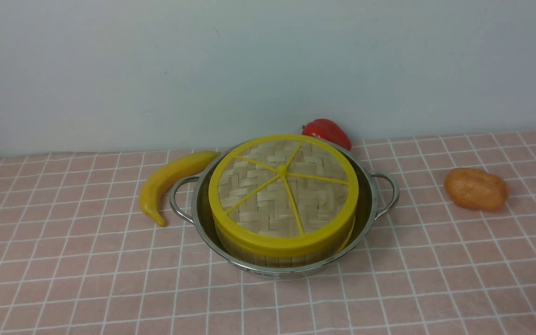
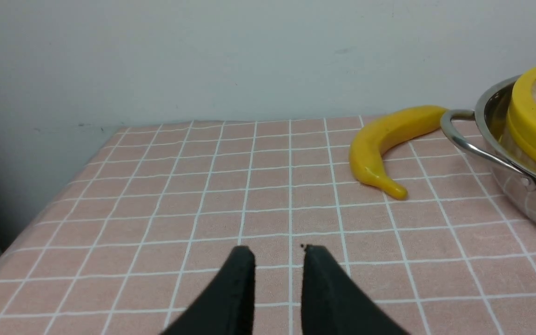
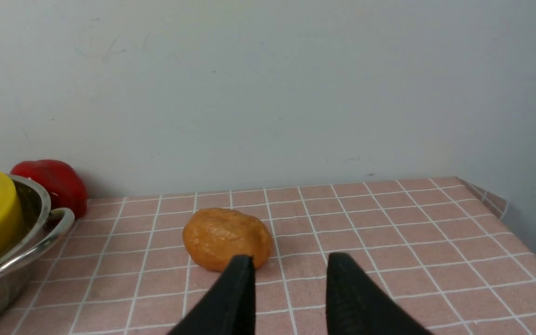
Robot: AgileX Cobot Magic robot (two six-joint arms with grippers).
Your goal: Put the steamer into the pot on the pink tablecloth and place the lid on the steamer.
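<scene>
Left claw [image 2: 277, 253] and right claw [image 3: 286, 263] hang slightly parted, grasping nothing, well above the level of the pink tablecloth [image 1: 86, 279]. The lid [image 1: 283, 186] caps the steamer [image 1: 272, 256] inside the pot [image 1: 365, 204]: task looks complete; both claws are already withdrawn.

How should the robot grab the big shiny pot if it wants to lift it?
Probably by the two loop handles: the left gripper takes the left handle, the right gripper the right handle, each coming in from its own side. The pot is wide, and the lid fills its middle.
</scene>
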